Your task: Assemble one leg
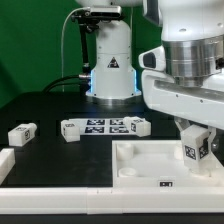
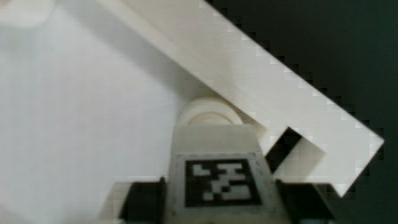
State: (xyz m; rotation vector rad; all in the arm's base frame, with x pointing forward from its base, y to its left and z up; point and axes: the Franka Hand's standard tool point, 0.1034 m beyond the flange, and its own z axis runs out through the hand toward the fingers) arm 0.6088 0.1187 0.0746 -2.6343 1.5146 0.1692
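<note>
The gripper (image 1: 197, 140) is closed on the leg (image 1: 193, 152), with a dark finger (image 2: 146, 203) pressed against each side of it and its black-and-white tag facing out. The leg is held upright over the white tray (image 1: 140, 180), at the tray's corner on the exterior view's right. In the wrist view the leg (image 2: 221, 172) points at a round socket (image 2: 214, 110) tucked into the angle of the tray's raised rim (image 2: 267, 75). Whether its tip already touches the socket cannot be told from either view.

On the dark table (image 1: 45, 110), far from the tray, a loose leg (image 1: 22, 132) lies at the exterior view's left, with a second leg (image 1: 70, 129) to its right. Just beside that lies what looks like the marker board (image 1: 118, 126), a flat white strip with several tags.
</note>
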